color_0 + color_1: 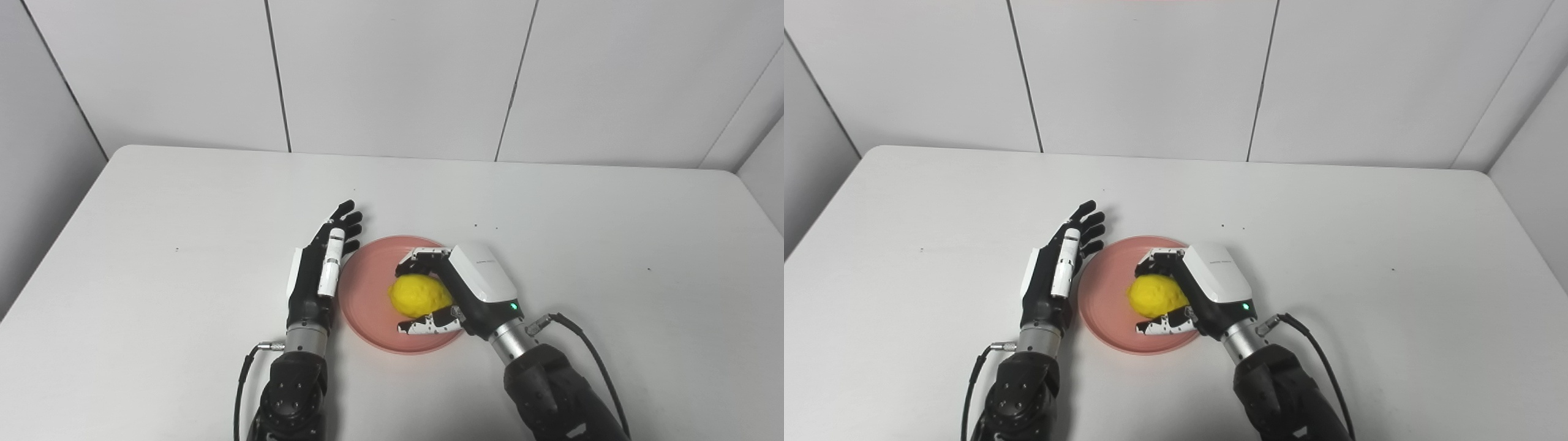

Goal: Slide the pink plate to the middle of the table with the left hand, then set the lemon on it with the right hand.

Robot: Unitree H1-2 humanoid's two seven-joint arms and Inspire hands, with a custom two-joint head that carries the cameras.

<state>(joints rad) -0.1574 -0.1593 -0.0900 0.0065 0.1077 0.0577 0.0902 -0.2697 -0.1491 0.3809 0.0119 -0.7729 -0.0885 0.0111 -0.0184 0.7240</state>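
Observation:
The pink plate (pixel 367 294) lies on the white table, near the front and around the middle. A yellow lemon (pixel 419 295) sits over the plate's right half, cupped between the fingers and thumb of my right hand (pixel 453 288). The fingers curl around it from above and the thumb lies under its near side. My left hand (pixel 321 269) stands edge-on just left of the plate's rim, fingers bent to the right and apart, holding nothing. Whether the lemon rests on the plate or hangs just above it cannot be told.
The white table (pixel 184 233) runs back to a white panelled wall. Cables trail from both wrists near the front edge. A few small dark specks dot the tabletop.

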